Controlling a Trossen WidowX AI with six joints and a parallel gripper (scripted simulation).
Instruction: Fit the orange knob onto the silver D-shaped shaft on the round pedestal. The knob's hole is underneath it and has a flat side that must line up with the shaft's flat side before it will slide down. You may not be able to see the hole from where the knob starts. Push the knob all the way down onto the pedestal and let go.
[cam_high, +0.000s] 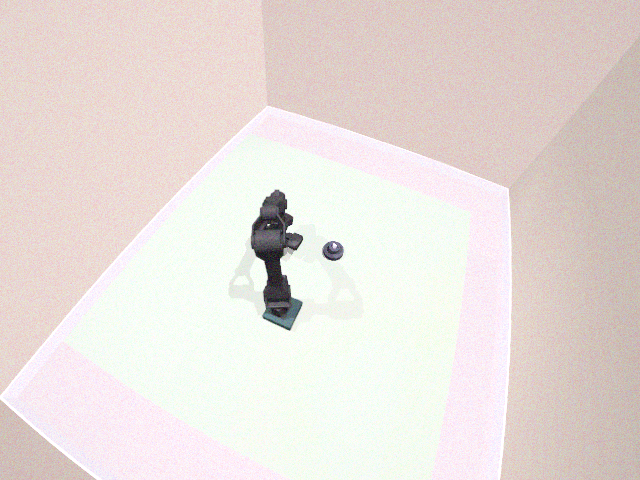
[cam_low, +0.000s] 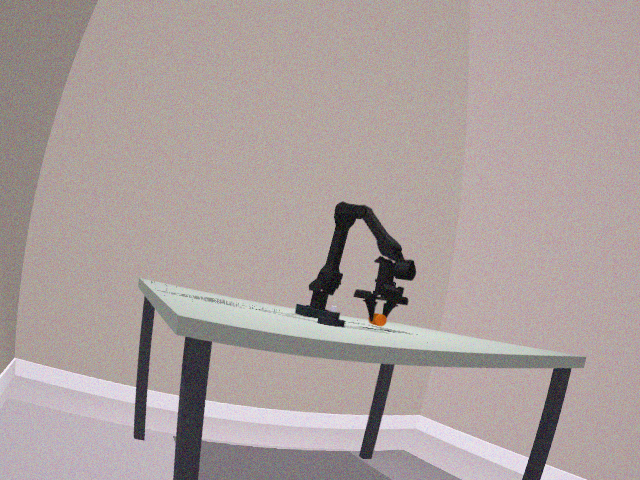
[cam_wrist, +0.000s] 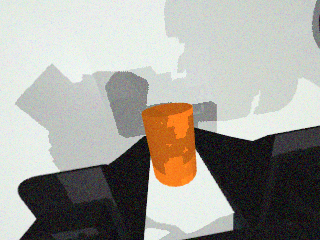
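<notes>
My gripper (cam_high: 293, 230) (cam_low: 379, 317) (cam_wrist: 172, 145) is shut on the orange knob (cam_low: 379, 320) (cam_wrist: 173, 145), a short cylinder between the fingertips. In the wrist view its side faces the camera; in the exterior view it looks round, as if its axis lies sideways. It is low over the table; the gap beneath is hard to judge. Its hole and flat are not visible. The dark round pedestal (cam_high: 333, 254) stands right of the gripper in the top view, with the bright shaft (cam_high: 333, 245) upright on it. The pedestal's edge (cam_wrist: 317, 25) shows at the wrist view's upper right. The shaft's flat cannot be made out.
The arm's base (cam_high: 290, 319) (cam_low: 317, 313) stands on the pale table (cam_high: 361, 387) (cam_low: 465, 348), below the gripper in the top view. The pedestal is off to one side of the arm. Grey arm shadows lie across the tabletop.
</notes>
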